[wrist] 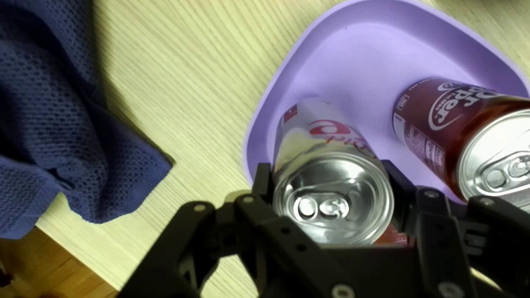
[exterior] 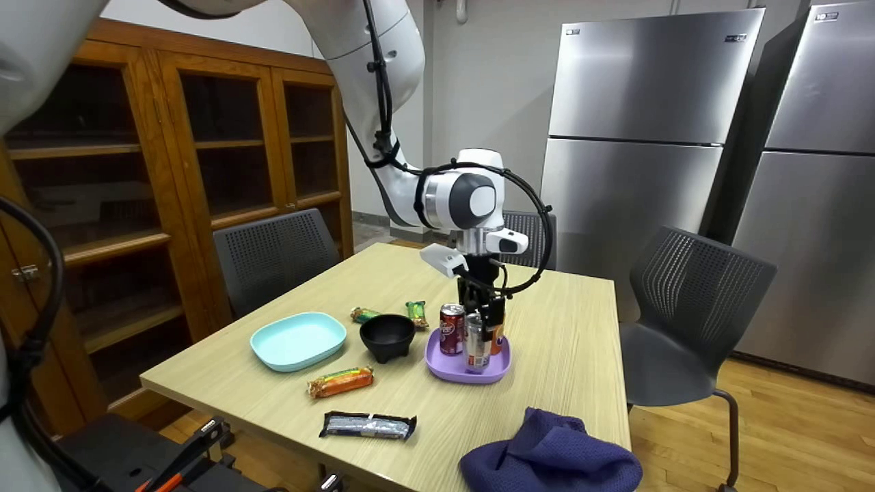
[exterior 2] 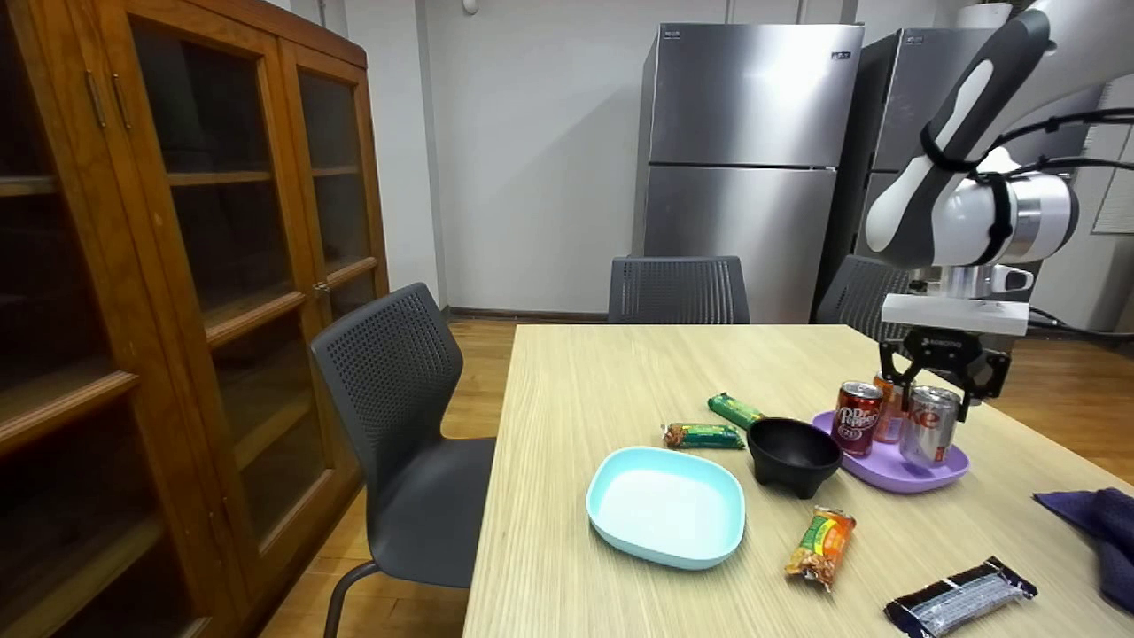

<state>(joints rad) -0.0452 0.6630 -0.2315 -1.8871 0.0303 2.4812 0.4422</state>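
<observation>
Above the table (exterior 2: pixel 589 390), a silver can (exterior 2: pixel 928 431) stands vertical, lid (wrist: pixel 331 200) up.

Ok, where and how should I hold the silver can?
I'd take the silver can by its upper wall, from straight above: it is upright, and its round wall suits the fingers, which sit on either side near its top. A low sideways approach looks cramped, with the Dr Pepper can and orange can close by.

Break room, seemingly — steel fridges (exterior: pixel 642 184), office chairs (exterior 2: pixel 394 377)
</observation>
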